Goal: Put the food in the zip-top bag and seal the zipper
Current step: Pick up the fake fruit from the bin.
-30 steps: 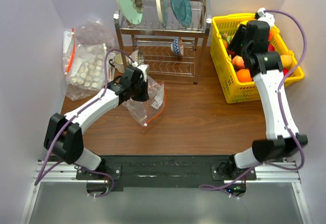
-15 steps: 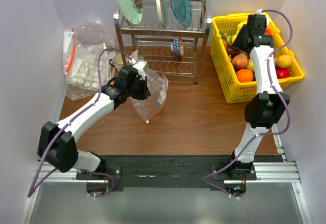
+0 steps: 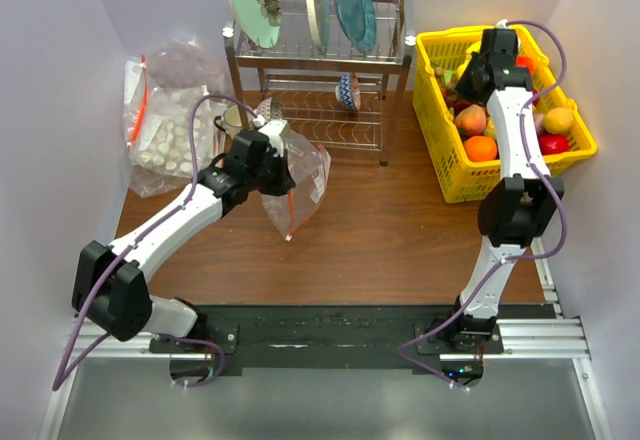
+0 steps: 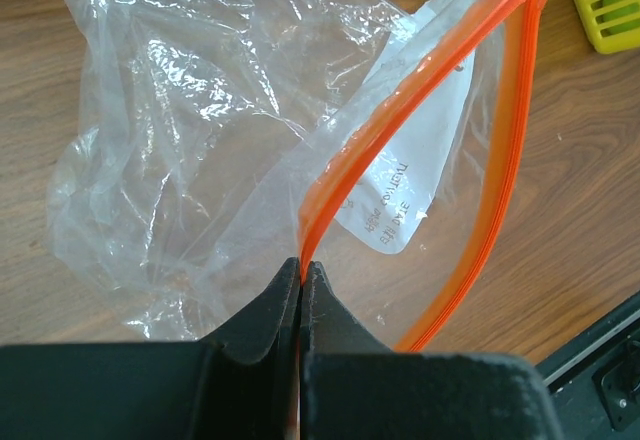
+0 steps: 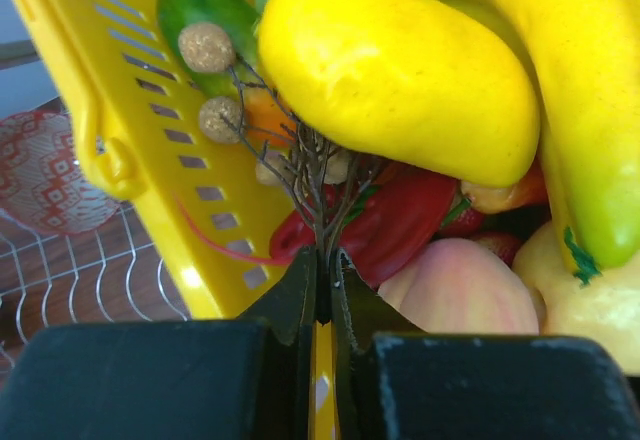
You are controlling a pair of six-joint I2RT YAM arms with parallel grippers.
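The zip-top bag (image 3: 298, 182) (image 4: 190, 110) hangs clear and crinkly over the table's middle left, its mouth gaping. My left gripper (image 3: 270, 165) (image 4: 301, 264) is shut on its orange-red zipper (image 4: 405, 115). The food lies in the yellow basket (image 3: 457, 177) (image 5: 115, 70) at the back right: an orange (image 3: 480, 147), a peach (image 3: 470, 118), a yellow fruit (image 5: 390, 70) and a red pepper (image 5: 405, 228). My right gripper (image 3: 466, 82) (image 5: 325, 256) reaches into the basket and is shut on the thin brown stem (image 5: 318, 175) of a bunch of small brown fruits (image 5: 207, 48).
A metal dish rack (image 3: 320, 110) with plates and a small bowl stands at the back centre. Clear bags of white lumps (image 3: 168, 132) lie at the back left, with a mug (image 3: 231, 120) beside them. The basket's wall is close on the left of my right fingers.
My right gripper has closed on the brown stem after reaching deeper into the basket. The left arm has lifted the bag more upright and now holds still.
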